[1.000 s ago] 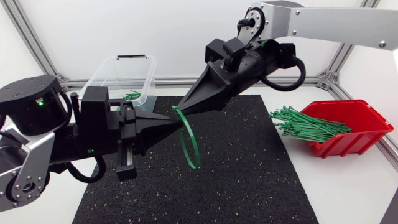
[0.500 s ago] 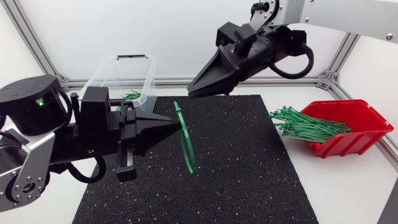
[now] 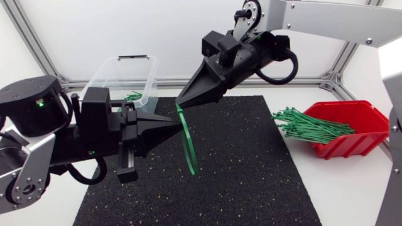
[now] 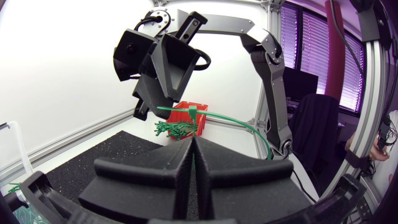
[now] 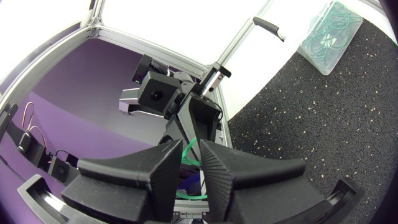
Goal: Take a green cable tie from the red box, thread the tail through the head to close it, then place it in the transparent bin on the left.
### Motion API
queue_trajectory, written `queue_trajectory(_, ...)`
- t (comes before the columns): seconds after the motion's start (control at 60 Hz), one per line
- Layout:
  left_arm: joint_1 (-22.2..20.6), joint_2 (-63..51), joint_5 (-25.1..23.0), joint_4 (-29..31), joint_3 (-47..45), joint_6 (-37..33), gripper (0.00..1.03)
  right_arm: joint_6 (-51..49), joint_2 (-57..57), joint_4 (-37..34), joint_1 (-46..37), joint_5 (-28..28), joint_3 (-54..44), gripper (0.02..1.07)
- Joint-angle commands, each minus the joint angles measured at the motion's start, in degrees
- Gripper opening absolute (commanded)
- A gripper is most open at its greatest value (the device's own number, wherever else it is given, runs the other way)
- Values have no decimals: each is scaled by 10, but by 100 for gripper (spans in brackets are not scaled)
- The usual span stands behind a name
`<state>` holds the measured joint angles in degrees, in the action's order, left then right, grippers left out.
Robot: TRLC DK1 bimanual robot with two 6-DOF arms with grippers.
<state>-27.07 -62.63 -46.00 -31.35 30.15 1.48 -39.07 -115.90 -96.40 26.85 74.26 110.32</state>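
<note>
Pinching the curved green cable tie (image 3: 190,160) between pressed-together fingers, the left end effector (image 3: 178,130) holds it upright above the black mat (image 3: 251,182), near the middle of the table (image 3: 352,194). The right end effector (image 3: 182,102) sits at the tie's far upper end, its fingers slightly spread with the tie's end in the gap. More green ties (image 3: 311,125) spill from the red box (image 3: 367,119) at right. The transparent bin (image 3: 103,78) stands far left.

A black speckled mat (image 3: 251,169) lies in the middle of the white table (image 3: 352,188). The table shows bare on either side of the mat. Behind the mat, a grey frame rail (image 3: 168,81) runs along the table's back edge.
</note>
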Motion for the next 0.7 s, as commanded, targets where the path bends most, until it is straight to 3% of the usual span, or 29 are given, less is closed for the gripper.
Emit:
queue_trajectory(0.0, 5, 6, -2, -1, -5, -3, 3, -7, -10, -54, 8, -3, 6, 28)
queue_trajectory(0.083, 5, 7, -2, -1, -5, -3, 3, -7, -8, -53, 12, -3, 2, 27)
queue_trajectory(0.133, 5, 7, -2, -1, -6, -3, 3, -8, -8, -53, 14, -3, 2, 20)
queue_trajectory(0.25, 6, 7, -2, -1, -7, -5, 3, -10, -6, -52, 15, -4, 1, 17)
queue_trajectory(0.317, 7, 7, -3, 0, -8, -6, 3, -13, -5, -50, 17, -4, 0, 8)
queue_trajectory(0.683, -11, 19, -3, 9, -12, -8, 3, -7, -18, -50, 20, -5, 24, 8)
